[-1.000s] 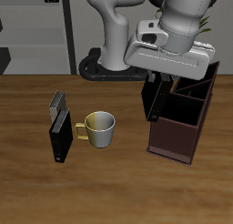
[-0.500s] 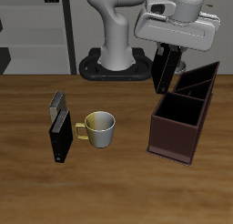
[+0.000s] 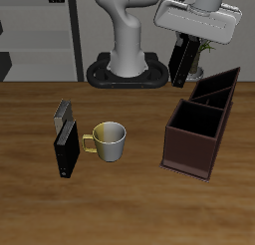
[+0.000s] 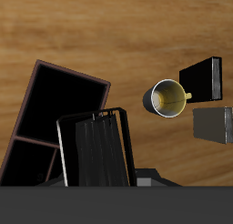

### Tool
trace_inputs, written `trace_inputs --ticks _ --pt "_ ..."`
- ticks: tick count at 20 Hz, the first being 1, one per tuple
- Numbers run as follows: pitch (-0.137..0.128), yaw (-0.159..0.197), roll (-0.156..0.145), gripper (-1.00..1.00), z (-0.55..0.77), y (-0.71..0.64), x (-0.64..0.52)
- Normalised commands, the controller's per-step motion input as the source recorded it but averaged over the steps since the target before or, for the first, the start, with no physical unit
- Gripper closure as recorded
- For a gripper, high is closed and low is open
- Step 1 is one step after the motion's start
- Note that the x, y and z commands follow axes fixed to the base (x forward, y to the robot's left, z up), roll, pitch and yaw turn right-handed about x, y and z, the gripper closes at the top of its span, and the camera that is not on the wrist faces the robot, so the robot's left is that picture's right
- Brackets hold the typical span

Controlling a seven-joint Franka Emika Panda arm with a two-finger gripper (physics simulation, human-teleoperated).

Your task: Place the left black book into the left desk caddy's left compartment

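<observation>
My gripper [image 3: 186, 46] is shut on the left black book [image 3: 182, 64], a thin all-black slab. It hangs upright in the air, above and a little behind the left desk caddy [image 3: 187, 151]. The caddy is a dark reddish-brown box with a slanted rim and more than one divider, and the compartments are empty. In the wrist view the book [image 4: 96, 150] fills the foreground, with the caddy [image 4: 68, 93] below it.
A metal mug with a yellow handle [image 3: 110, 139] stands mid-table. Beside it stand a shorter black book [image 3: 67, 149] and a grey book [image 3: 63, 114]. The robot's base [image 3: 125, 72] is at the table's back. The wrist view also shows the mug [image 4: 168, 97].
My gripper has lifted the black book from beside the caddy's back end up into the air and slightly farther back. Everything else is still.
</observation>
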Motion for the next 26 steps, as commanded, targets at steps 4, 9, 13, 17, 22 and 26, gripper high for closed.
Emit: trace_inputs --ticks 4,9,13,17,22,26 --pt "-0.034 -0.03 -0.065 1.0 -0.07 0.22 -0.52" --pt "-0.035 0.002 0.006 1.0 0.0 0.3 -0.48" --pt "-0.077 0.048 0.039 1.0 -0.02 0.52 -0.66" --pt "-0.037 0.014 0.024 1.0 -0.05 0.3 -0.33" --pt "-0.017 -0.008 0.057 1.0 -0.1 0.32 -0.39" --pt "-0.002 -0.048 0.02 1.0 -0.15 0.16 -0.27"
